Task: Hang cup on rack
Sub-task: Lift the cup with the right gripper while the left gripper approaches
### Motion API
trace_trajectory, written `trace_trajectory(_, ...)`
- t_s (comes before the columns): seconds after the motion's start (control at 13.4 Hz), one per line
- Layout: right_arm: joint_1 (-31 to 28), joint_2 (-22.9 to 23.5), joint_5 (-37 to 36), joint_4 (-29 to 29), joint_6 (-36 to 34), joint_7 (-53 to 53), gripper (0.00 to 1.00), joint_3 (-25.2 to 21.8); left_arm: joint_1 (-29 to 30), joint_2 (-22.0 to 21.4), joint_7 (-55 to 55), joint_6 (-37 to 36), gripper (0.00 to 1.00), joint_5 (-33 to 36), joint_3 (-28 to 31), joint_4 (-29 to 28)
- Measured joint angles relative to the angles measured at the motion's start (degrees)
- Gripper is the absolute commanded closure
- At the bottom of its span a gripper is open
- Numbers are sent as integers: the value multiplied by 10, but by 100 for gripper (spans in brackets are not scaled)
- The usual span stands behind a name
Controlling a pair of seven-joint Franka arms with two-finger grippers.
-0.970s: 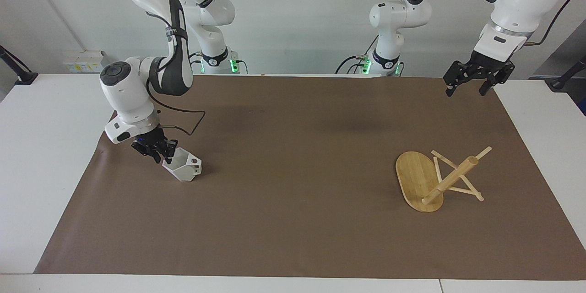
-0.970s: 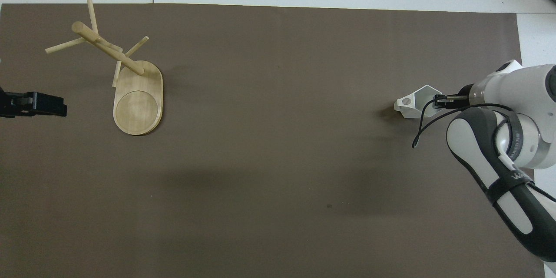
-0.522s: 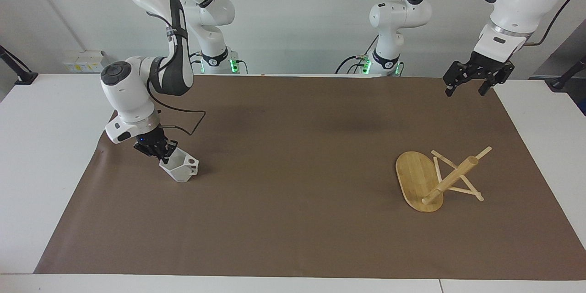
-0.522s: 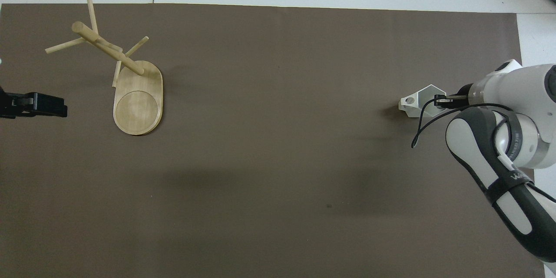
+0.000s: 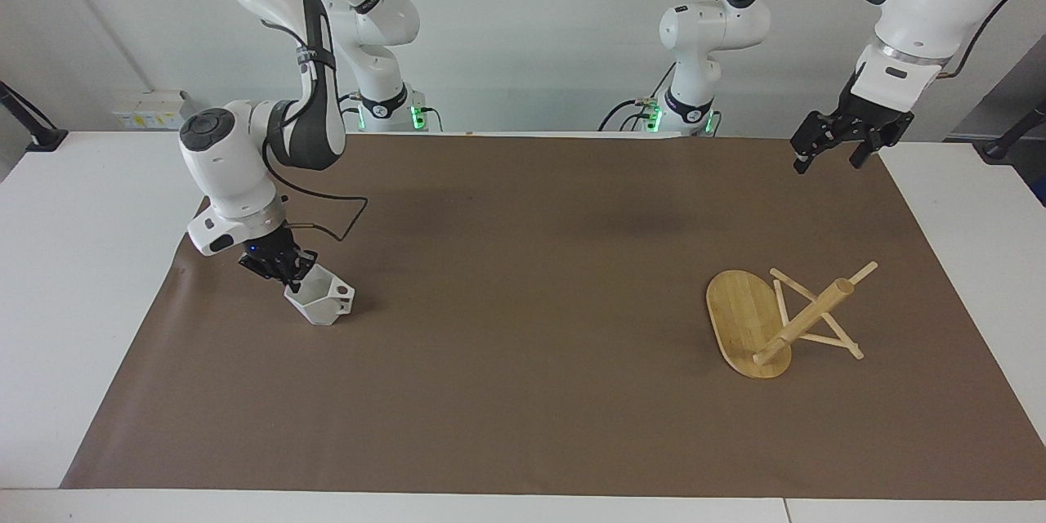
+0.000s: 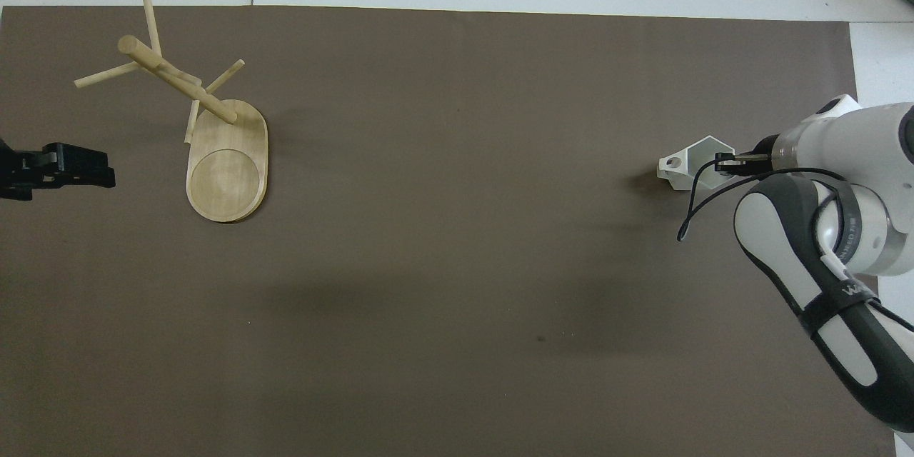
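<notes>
1. Hanging in the air near the robots' edge of the desk (image 5: 49, 278), at the left arm's end, the left end effector (image 5: 842, 154) waits above the brown mat (image 5: 523, 392) with its two fingers spread apart and nothing between them; in the overhead view it shows only at the frame's edge (image 6: 68, 170).
2. Sitting farther out, at the right arm's end of the mat, the cup (image 5: 323, 300) is white and faceted, tipped so its mouth leans toward the wrist above it, and its blocky handle with the round hole points toward the middle of the mat (image 6: 689, 168).
3. Gripping that cup, the right end effector (image 5: 290, 276) comes down at a slant and is clenched on the rim wall, one finger inside the mouth and one outside (image 6: 722, 163). The cup's base looks to be at the mat or only just off it; I cannot tell which.
4. Standing farthest from the robots, at the left arm's end and well apart from the cup, the rack (image 5: 780, 319) is upright: its oval base lies flat on the mat, while the post and pegs rise above it.
</notes>
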Motion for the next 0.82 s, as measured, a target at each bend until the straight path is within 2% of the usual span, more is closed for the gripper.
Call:
trace_trajectory(0.45,0,0,0,51,-73,0,100,2,2,0,-49,-27,0,-21,2,0)
trace_trajectory(0.82,3,-2,4,104,-151,0,100,14,3,-1,-143,-47,0,-67,1,-5)
